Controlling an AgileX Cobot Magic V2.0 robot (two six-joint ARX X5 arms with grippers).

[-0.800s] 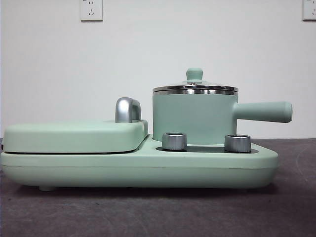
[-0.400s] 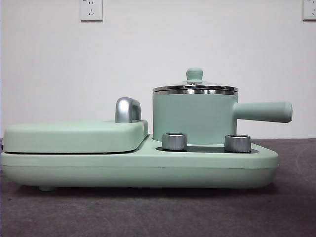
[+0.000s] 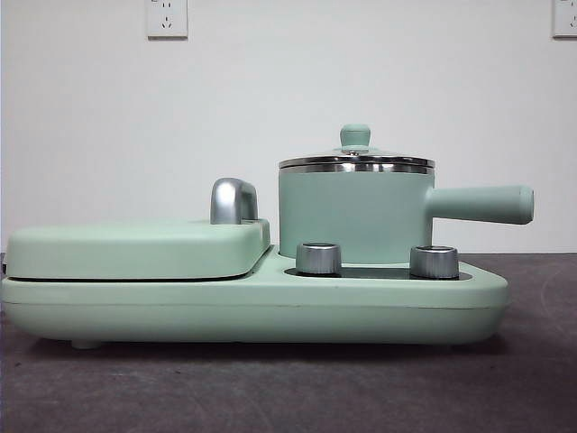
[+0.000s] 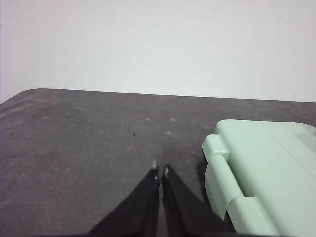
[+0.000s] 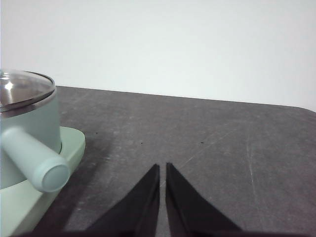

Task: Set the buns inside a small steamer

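Front view: the steamer [image 3: 352,215], a mint-green pot with a steel rim, stands on the right half of a mint-green base [image 3: 252,311], its glass lid [image 3: 355,160] seated and capped by a green knob [image 3: 355,136]. The straight handle [image 3: 480,204] points right. Nothing of the pot's inside can be made out from this low angle. Two steel dials [image 3: 318,258] sit on the base just in front of the pot. Beside it, the flat griddle [image 3: 135,249] lies shut, a chrome handle [image 3: 233,200] rising at its right edge. The base rests on a dark table [image 3: 270,388] before a white wall with an outlet [image 3: 167,18]. No arm and no buns appear in this view.

Left wrist view supplies what the front one lacks: the left gripper [image 4: 160,173], its black jaws pressed nearly together and holding nothing, hovers low over bare tabletop near a corner of the griddle and its hinge.

Right wrist view shows the right gripper [image 5: 163,168], jaws likewise drawn close with only a thin slit between them, empty, over the table beyond the end of the pot's handle. Only here is the lid seen from above; glare on the glass hides whatever lies under it. The buns show in none of the three views.
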